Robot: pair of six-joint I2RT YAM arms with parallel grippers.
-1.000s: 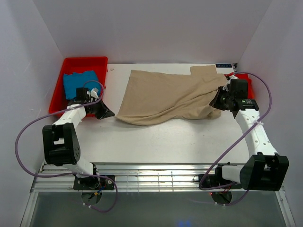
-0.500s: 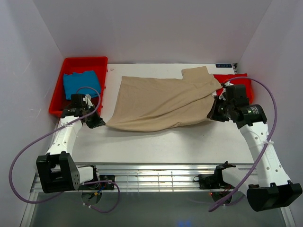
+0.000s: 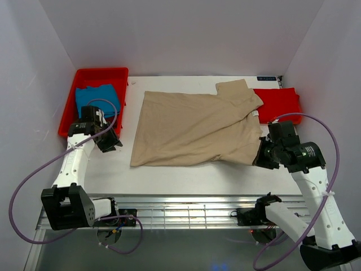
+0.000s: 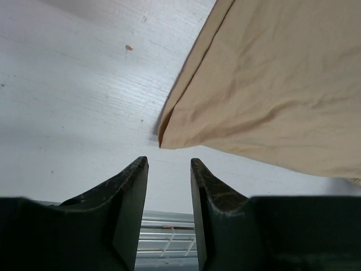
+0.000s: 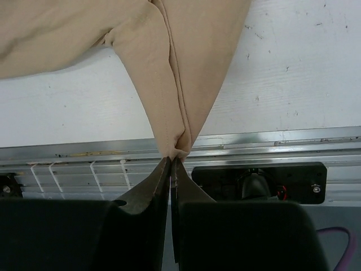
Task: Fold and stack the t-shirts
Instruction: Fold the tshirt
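T-shirts number three, and by my judgement none is stacked yet. Left of the tan-beige t-shirt (image 3: 192, 127), one blue t-shirt (image 3: 97, 97) lies, seemingly folded, in the single red tray (image 3: 101, 73). The left gripper (image 4: 169, 164) hangs just off its near-left corner, jaws apart and empty. The tan-beige t-shirt lies spread on the table (image 3: 186, 175), unfolded. At its near-right corner the right gripper (image 5: 171, 161) pinches its cloth. Right of it sits one folded red t-shirt (image 3: 277, 104)

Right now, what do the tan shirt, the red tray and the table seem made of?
The tan shirt looks like soft matte cloth, creasing and bunching where the right end effector pinches it. The red tray is probably rigid plastic, with smooth straight walls. The table is white and faintly grained, perhaps painted wood or laminate.
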